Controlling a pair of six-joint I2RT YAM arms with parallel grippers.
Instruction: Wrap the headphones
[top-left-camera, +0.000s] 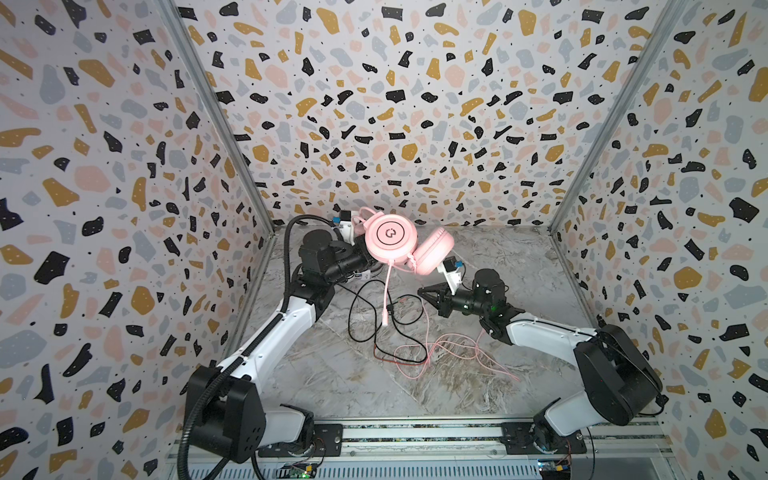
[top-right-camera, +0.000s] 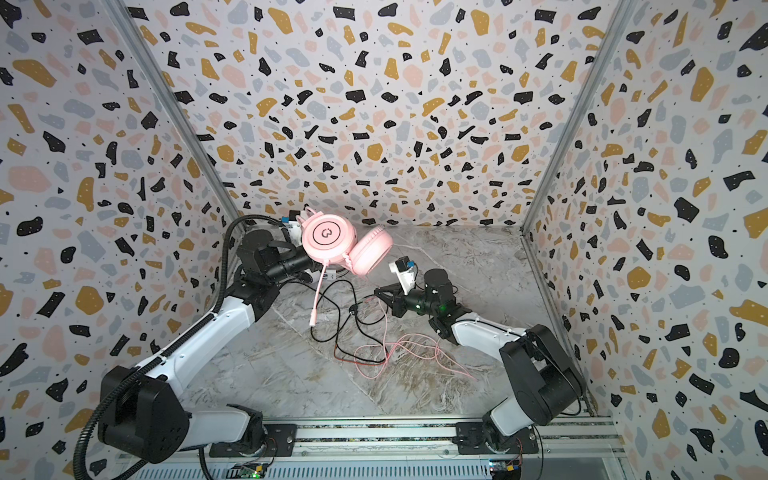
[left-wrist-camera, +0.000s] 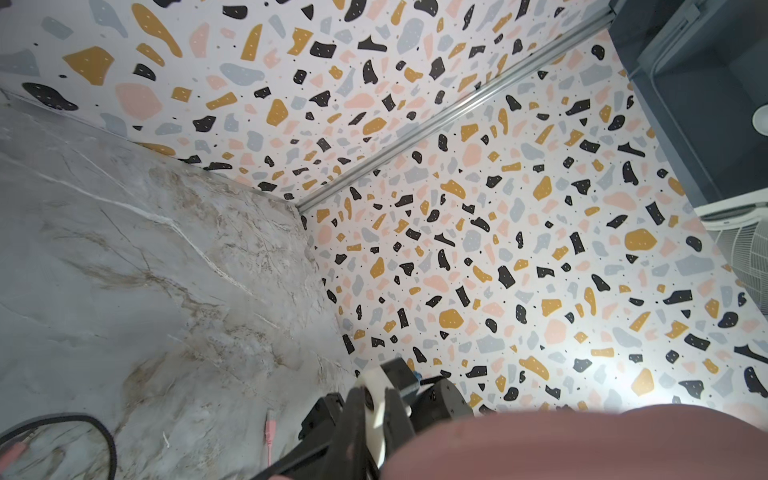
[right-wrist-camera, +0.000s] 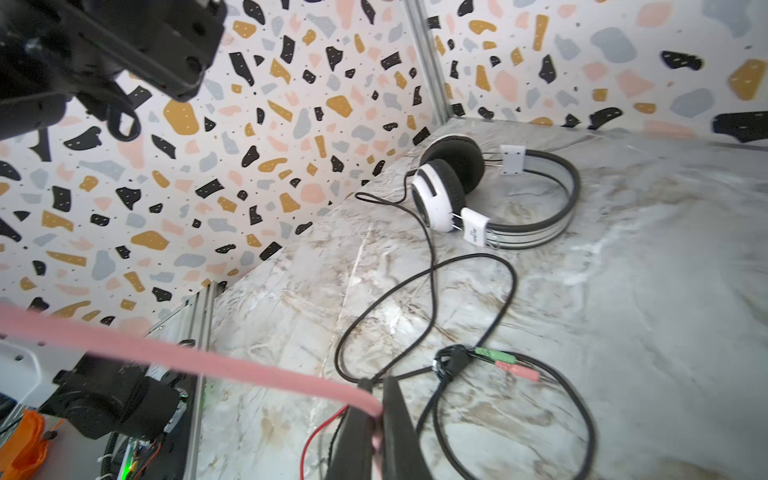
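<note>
The pink headphones (top-left-camera: 391, 237) (top-right-camera: 328, 235) hang in the air near the back wall, their mic boom (top-left-camera: 386, 299) dangling down. My left gripper (left-wrist-camera: 376, 399) is shut; the blurred pink ear cup (left-wrist-camera: 582, 444) fills the view beside it, and in both top views that cup hides the grip. My right gripper (top-left-camera: 420, 291) (right-wrist-camera: 376, 405) is shut on the pink cable (right-wrist-camera: 187, 361), which runs taut from its jaws. More pink cable (top-left-camera: 453, 353) loops on the table. The white headphones with black stripes (right-wrist-camera: 490, 195) lie in the far corner, their black cable (right-wrist-camera: 432, 266) strewn across the table.
The marble tabletop (top-left-camera: 498, 266) is boxed in by terrazzo-patterned walls on three sides. A metal rail (top-left-camera: 415, 432) carrying both arm bases runs along the front edge. Green and pink plugs (right-wrist-camera: 507, 361) and a thin red wire (top-left-camera: 386, 360) lie among the cable loops.
</note>
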